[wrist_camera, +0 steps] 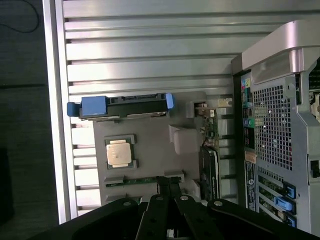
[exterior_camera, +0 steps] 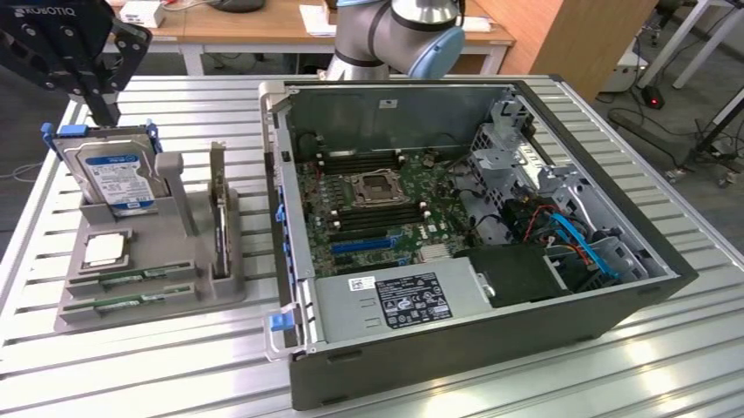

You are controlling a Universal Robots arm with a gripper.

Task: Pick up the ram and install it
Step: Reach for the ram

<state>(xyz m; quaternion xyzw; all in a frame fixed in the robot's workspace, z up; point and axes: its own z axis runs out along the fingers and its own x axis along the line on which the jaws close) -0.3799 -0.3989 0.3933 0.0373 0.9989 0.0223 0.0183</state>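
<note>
silver bench [exterior_camera: 174, 96] carries a grey tray [exterior_camera: 163, 257] with the ram [exterior_camera: 141, 278] beside an open computer [exterior_camera: 465, 218]; the gripper [wrist_camera: 168, 181] hangs above, shut tight, empty.

Metal table [exterior_camera: 174, 370], matt plastic tray [exterior_camera: 186, 178]

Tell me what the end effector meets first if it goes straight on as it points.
Probably the ram in the grey holder, just beyond the shut end effector; depth is unclear.
</note>
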